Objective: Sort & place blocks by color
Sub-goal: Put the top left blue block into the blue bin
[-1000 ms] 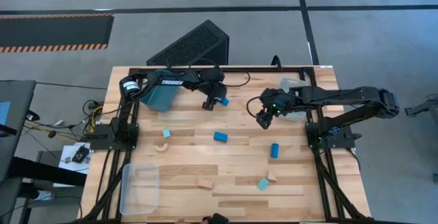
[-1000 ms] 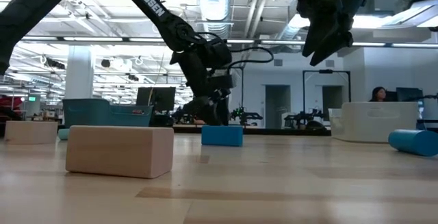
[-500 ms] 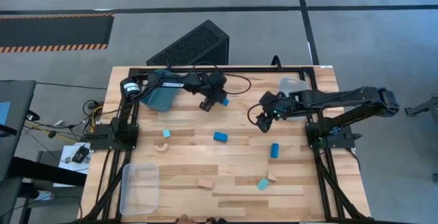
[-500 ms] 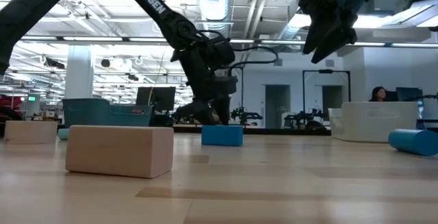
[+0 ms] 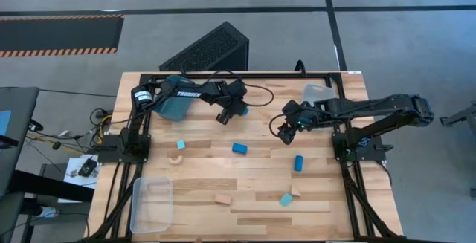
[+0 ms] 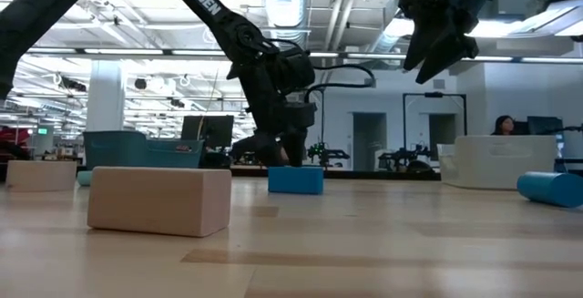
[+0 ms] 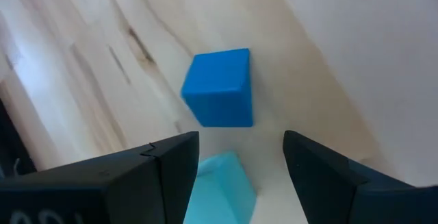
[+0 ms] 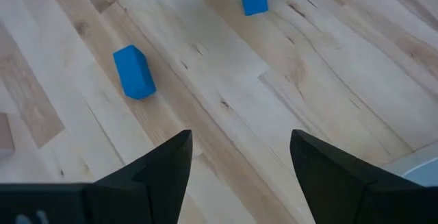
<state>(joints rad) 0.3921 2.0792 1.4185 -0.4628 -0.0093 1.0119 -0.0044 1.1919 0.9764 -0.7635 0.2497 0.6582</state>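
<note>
The left gripper [image 5: 227,113] is held over the far part of the table [image 5: 327,198], close to the teal bin [image 5: 172,108]. A light cyan block [image 7: 220,186] sits between its open fingers [image 7: 171,162], as the left wrist view shows. A blue cube [image 7: 220,88] is seen just beyond the cyan block, resting on the wood and apart from it; in the high view this cube [image 5: 243,111] lies just beside the gripper.

The right gripper [image 5: 286,128] is raised above the table near the frosted bin [image 5: 316,93], its jaws spread wide and holding nothing. In the right wrist view a blue bar [image 8: 134,72] is seen on the wood ahead of its fingers [image 8: 161,166].

The remaining blocks are scattered across the table: a blue bar [image 5: 239,148] near the middle, a blue cylinder [image 5: 298,162] toward the right, a light cyan cube [image 5: 181,145] and a tan arch [image 5: 176,158] toward the left, a tan bar [image 5: 223,198], a light cyan block [image 5: 285,199] and a tan wedge [image 5: 296,192] near the front. A clear bin [image 5: 151,205] is set at the front left corner.
</note>
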